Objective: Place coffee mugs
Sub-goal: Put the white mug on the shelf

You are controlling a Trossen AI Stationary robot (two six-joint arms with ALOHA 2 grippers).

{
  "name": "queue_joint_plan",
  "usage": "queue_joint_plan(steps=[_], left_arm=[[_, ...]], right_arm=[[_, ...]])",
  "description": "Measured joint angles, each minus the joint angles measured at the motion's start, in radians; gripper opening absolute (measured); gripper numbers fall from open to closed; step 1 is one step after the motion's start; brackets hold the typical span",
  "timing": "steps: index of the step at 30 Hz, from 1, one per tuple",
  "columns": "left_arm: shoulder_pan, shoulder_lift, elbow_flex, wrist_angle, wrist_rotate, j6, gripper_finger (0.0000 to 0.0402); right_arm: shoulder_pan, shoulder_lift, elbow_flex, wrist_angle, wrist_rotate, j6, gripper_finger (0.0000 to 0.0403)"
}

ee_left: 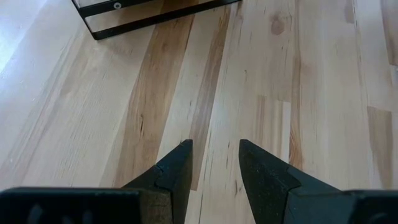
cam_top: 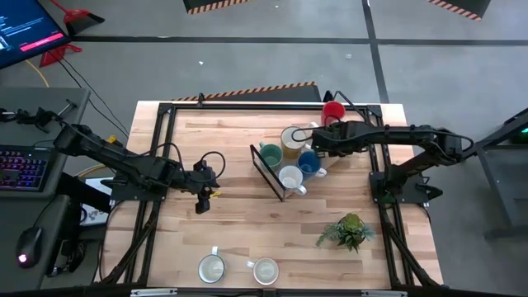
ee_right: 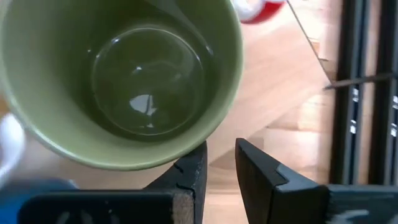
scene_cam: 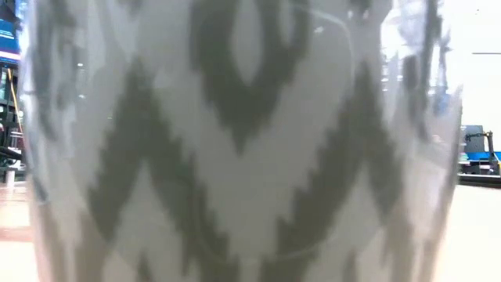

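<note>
An olive-green mug [ee_right: 124, 74] stands upright near the table's far right, in a cluster [cam_top: 293, 139] with a teal mug [cam_top: 270, 154], a blue mug [cam_top: 309, 162] and a white mug [cam_top: 290, 177], beside a black stand [cam_top: 266, 175]. My right gripper [cam_top: 317, 142] points steeply down just right of the olive mug. Its fingers [ee_right: 221, 165] are slightly apart, with only bare wood between them. A red mug [cam_top: 332, 110] stands behind it. My left gripper [cam_top: 202, 200] hangs open over bare wood at centre left [ee_left: 216, 163]. My right gripper has one finger [ee_right: 194, 165] right beside the olive mug's outer wall, below its rim [ee_right: 180, 158]. The rim hides that spot, so I cannot tell whether the finger touches the mug.
Two pale mugs [cam_top: 212, 268] [cam_top: 266, 270] stand at the near edge. A patterned grey-and-white one [scene_cam: 235, 141] fills the low view. A small potted plant [cam_top: 348, 231] is at the near right. Black frame rails [cam_top: 165, 140] run along the table's sides. Bare wood lies in the middle.
</note>
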Motion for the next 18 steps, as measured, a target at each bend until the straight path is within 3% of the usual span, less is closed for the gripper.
queue_joint_plan(steps=[18], left_arm=[[0.000,0.000,0.000,0.000,0.000,0.000,0.0122]], right_arm=[[-0.070,0.000,0.001,0.157,0.022,-0.109,0.0068]])
